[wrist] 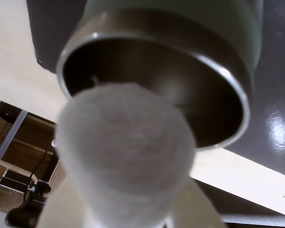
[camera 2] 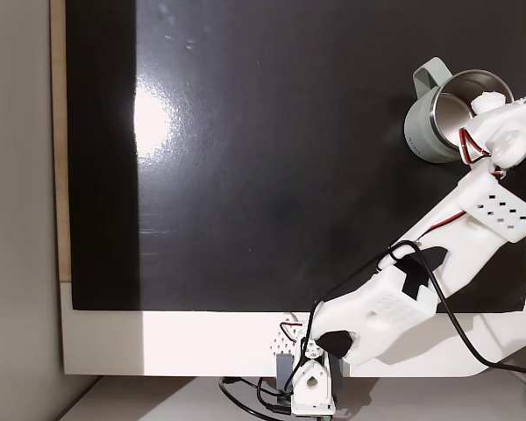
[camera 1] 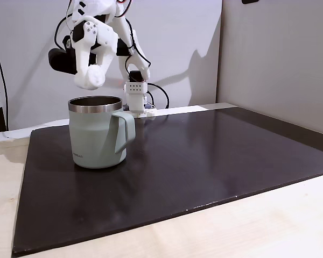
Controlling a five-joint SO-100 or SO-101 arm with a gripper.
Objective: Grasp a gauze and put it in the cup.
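Observation:
The gauze (wrist: 126, 156), a fuzzy white wad, sits close to the lens in the wrist view, pinched between my white fingers (wrist: 199, 209). Just beyond it is the open steel mouth of the sage-green cup (wrist: 228, 80). In a fixed view my gripper (camera 1: 90, 79) hangs a little above the cup (camera 1: 94, 137), over the left part of its rim, shut on the gauze. From above, the gauze (camera 2: 489, 102) shows over the cup's (camera 2: 423, 132) inside, near the right rim. The cup stands upright, its handle (camera 1: 125, 131) to the right.
A black mat (camera 1: 204, 161) covers most of the pale wooden table (camera 1: 258, 226). The arm's base (camera 1: 135, 99) stands at the mat's far edge with cables behind it. A grey wall panel (camera 1: 280, 54) rises at the right.

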